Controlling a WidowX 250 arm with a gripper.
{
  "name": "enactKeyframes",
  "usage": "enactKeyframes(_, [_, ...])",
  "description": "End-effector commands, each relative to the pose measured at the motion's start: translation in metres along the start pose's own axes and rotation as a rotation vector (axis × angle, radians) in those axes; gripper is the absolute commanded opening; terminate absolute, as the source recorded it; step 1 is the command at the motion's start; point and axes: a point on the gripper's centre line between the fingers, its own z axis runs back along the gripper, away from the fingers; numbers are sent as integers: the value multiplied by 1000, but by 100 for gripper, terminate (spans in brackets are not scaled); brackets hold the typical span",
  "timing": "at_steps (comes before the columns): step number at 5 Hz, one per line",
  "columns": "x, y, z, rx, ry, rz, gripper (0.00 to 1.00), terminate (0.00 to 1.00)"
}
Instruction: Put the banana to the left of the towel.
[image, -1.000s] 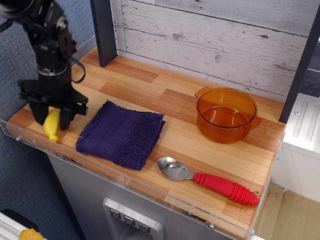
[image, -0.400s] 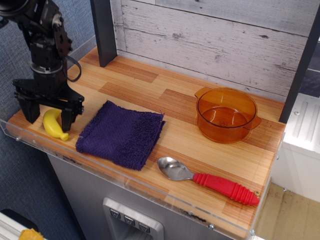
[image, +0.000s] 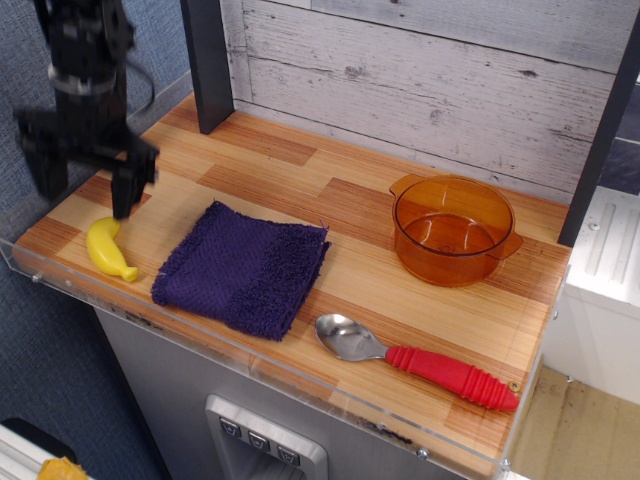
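The yellow banana (image: 108, 250) lies on the wooden counter near the front left corner, just left of the dark purple towel (image: 242, 267) and apart from it. My gripper (image: 86, 193) hangs above the banana, lifted clear of it, blurred by motion. Its two black fingers (image: 124, 188) stand wide apart and hold nothing.
An orange transparent pot (image: 453, 230) stands at the back right. A metal spoon with a red handle (image: 420, 361) lies at the front right. A dark post (image: 208, 63) rises at the back left. A clear acrylic lip (image: 250, 365) edges the counter front.
The gripper let go of the banana, which now lies flat on the counter, then rose straight up away from it.
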Motion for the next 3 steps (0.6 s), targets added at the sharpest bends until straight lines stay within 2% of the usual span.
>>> enactKeyframes(1, [8,-32,63,-18,-191,-64,100,0])
enactKeyframes(2, [22,-54,71,-21,-218,-103,100,0])
enactKeyframes(3, [46,-67,74,-29,-269,-116,100,100])
